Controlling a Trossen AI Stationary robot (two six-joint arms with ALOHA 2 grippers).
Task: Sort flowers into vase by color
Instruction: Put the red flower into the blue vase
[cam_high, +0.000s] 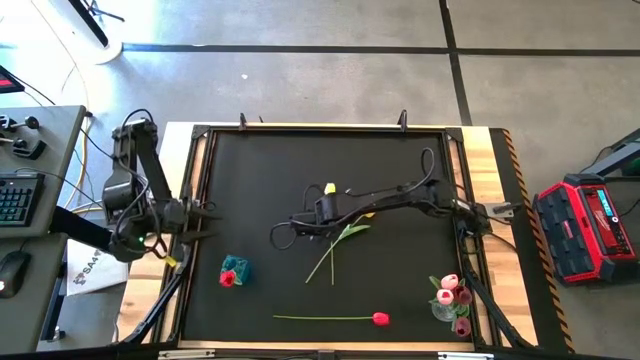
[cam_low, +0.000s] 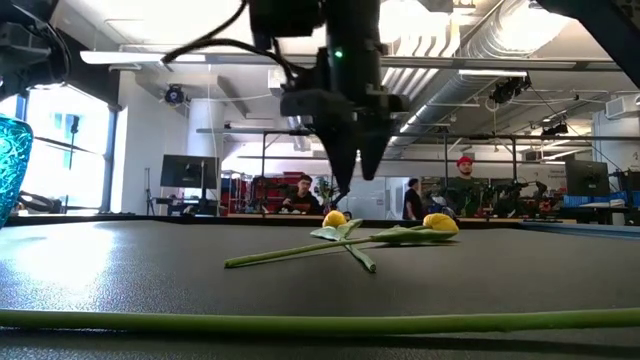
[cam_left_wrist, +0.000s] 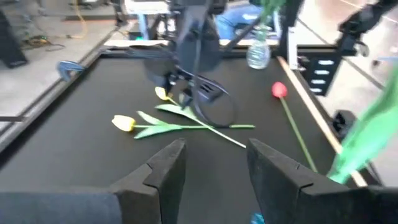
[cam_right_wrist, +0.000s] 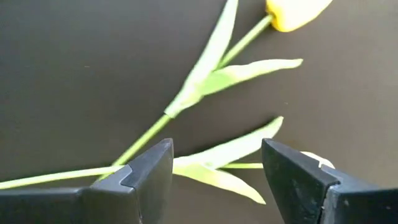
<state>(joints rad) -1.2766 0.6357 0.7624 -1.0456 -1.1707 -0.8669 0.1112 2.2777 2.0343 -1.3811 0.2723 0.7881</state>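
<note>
High view shows the sorting partly done. A clear vase at the desk's near right corner holds pink tulips, about 3. A blue vase toward the near left has 1 red tulip in it. Left to sort are 2 yellow tulips, lying crossed at the desk's middle, and 1 more red tulip lying near the near edge.

The right gripper reaches over the middle and hangs low above the crossed stems, its jaws open on both sides of them and not touching. The left gripper waits at the left edge, pointing inward; its jaws stand apart and hold nothing.
</note>
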